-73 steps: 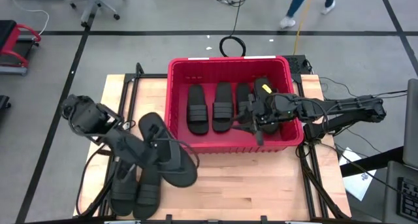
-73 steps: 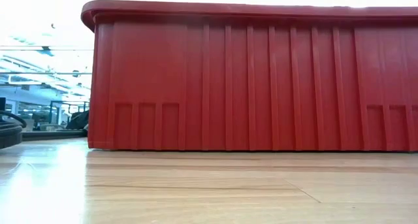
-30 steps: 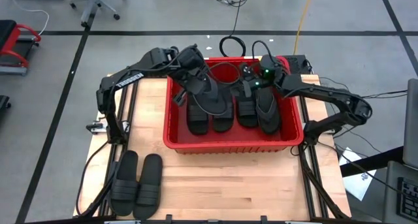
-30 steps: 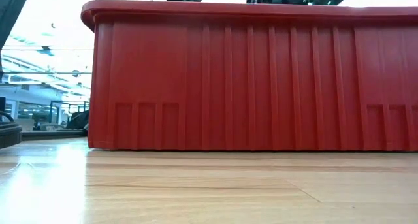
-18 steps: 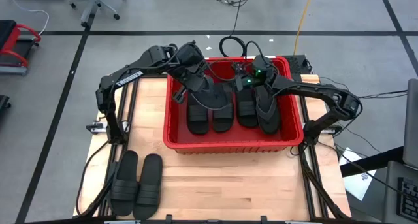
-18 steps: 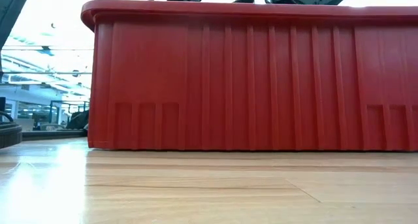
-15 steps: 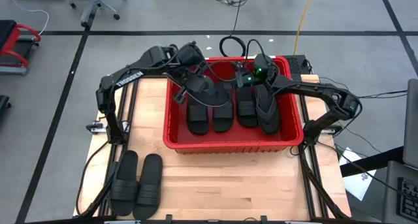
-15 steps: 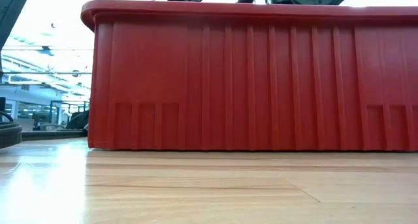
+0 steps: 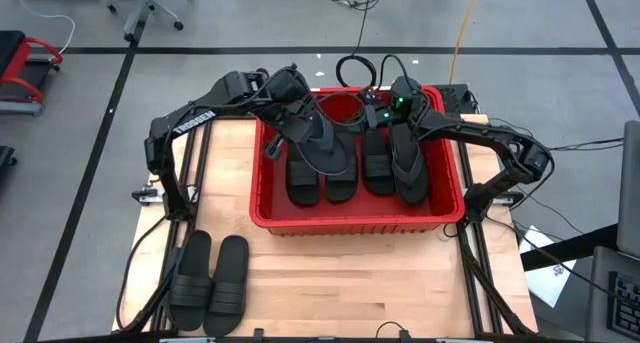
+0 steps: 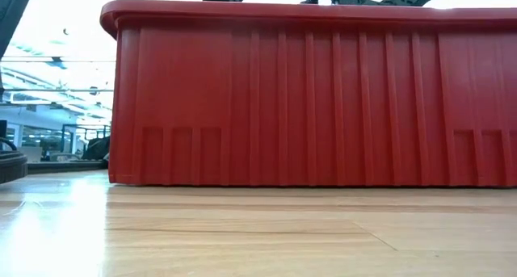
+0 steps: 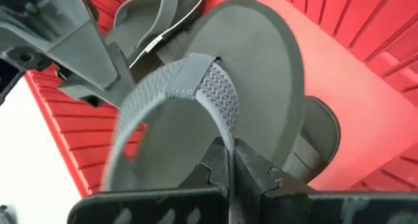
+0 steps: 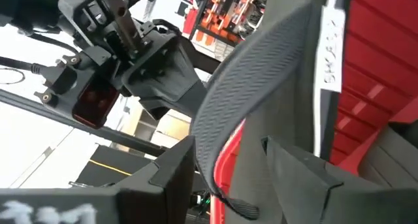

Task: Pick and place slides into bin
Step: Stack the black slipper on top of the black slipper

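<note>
The red bin [image 9: 262, 198] stands at the table's far middle and fills the low view [image 10: 307, 99]. In it lie three black ribbed slides [image 9: 303, 178] [image 9: 341, 178] [image 9: 377, 168] and a thong flip-flop [image 9: 410, 168]. My left gripper [image 9: 292, 108], over the bin's far left, is shut on a second flip-flop [image 9: 325, 153] that hangs over the two left slides. My right gripper [image 9: 385, 108] is over the bin's far side, open, its fingers either side of the held flip-flop's strap [image 12: 225, 100]. Two more slides [image 9: 190, 280] [image 9: 228, 280] lie on the table's near left. My left gripper pinches one branch of the flip-flop's thong strap [image 11: 227, 129] between its two fingertips, edge on. The sole [image 11: 274, 74] hangs beyond the fingers, tilted, its footbed facing the wrist, its lower end down over the slides in the bin. My right gripper has the strap between its open fingers; whether they touch it I cannot tell.
The bin's thick rim [image 9: 350, 223] and walls enclose both grippers' work space. A black cable loop [image 9: 355, 68] lies on the floor beyond the table. Bare wooden table top [image 9: 380, 283] lies in front of the bin.
My right gripper has gone a little toward the table's far edge to the strap of the flip-flop in my left gripper. My left gripper has moved from the table's left side to over the bin's far left, still shut on its flip-flop.
</note>
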